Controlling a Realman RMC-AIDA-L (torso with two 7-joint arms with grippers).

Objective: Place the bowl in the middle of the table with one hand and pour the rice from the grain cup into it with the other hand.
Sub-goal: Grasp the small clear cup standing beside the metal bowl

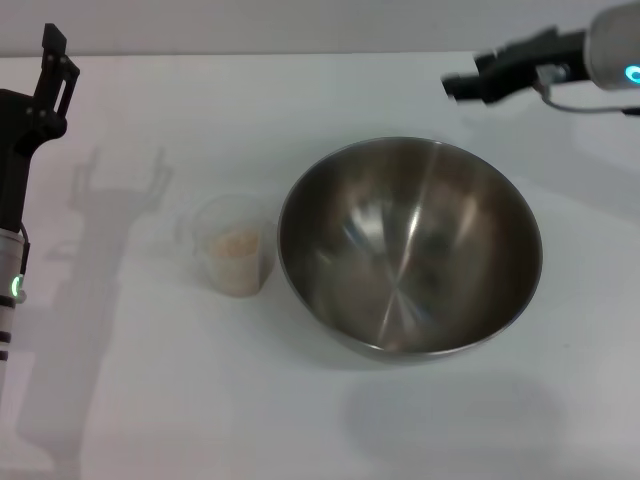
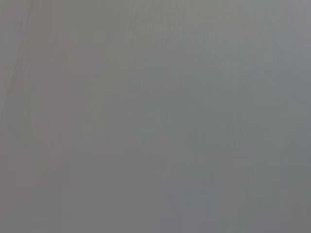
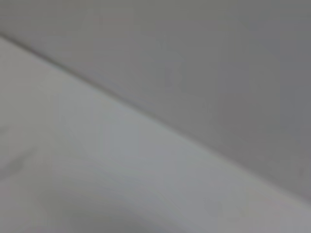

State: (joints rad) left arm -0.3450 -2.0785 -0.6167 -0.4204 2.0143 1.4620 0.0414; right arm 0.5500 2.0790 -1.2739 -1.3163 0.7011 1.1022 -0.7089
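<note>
Bowl (image 1: pixel 410 245): centre of desk (image 1: pixel 150 400), empty.
Grain cup (image 1: pixel 235 245): just left of it — rice (image 1: pixel 238 243) inside.
Left hand (image 1: pixel 55 55): upper left; right hand (image 1: pixel 480 80): upper right — left fingers open, right fingers' state, we cannot tell.
Advice: we grip the cup level by its wall.

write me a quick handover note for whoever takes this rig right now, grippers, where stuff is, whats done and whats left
Left gripper: raised at the table's far left edge, holding nothing.
Right gripper: raised past the bowl's far right, holding nothing.
Bowl: upright, empty, about mid-table.
Grain cup: upright just left of the bowl, rice inside.
Done: bowl looks placed.
Left: grasp cup, pour rice into bowl.
</note>
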